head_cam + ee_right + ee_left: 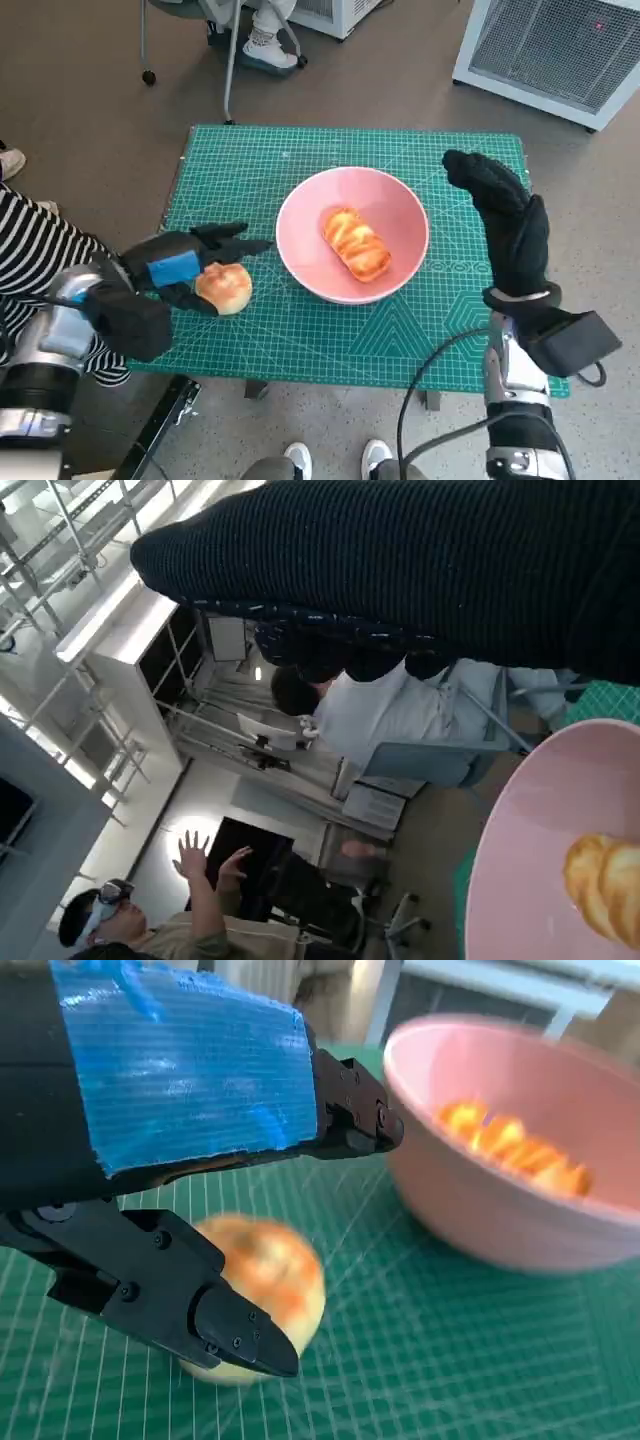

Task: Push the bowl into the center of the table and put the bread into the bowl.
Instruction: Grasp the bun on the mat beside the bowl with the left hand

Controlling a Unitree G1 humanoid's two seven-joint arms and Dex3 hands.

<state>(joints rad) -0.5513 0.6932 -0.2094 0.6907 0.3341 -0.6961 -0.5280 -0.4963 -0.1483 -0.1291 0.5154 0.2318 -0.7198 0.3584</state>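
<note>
The pink bowl (pixel 400 215) stands near the middle of the green mat, with a striped bread loaf (pixel 356 243) lying in it. A round bread roll (pixel 225 288) sits on the mat to the bowl's left. My left hand (pixel 185 262) reaches around the roll, fingers spread above it and thumb below; the left wrist view shows the roll (pixel 265 1285) between the fingers (pixel 235 1330) with a gap on the upper side, beside the bowl (pixel 500 1215). My right hand (pixel 505 215) stands upright just right of the bowl, fingers bent, holding nothing. The right wrist view shows the bowl's rim (pixel 530 830) and the loaf (pixel 605 880).
The green mat (pixel 320 340) covers the small table. A person's striped sleeve (pixel 30 250) is close to my left arm, and feet (pixel 335 460) show at the near edge. A white unit (pixel 560 50) and a chair with someone's foot (pixel 265 45) stand beyond the table.
</note>
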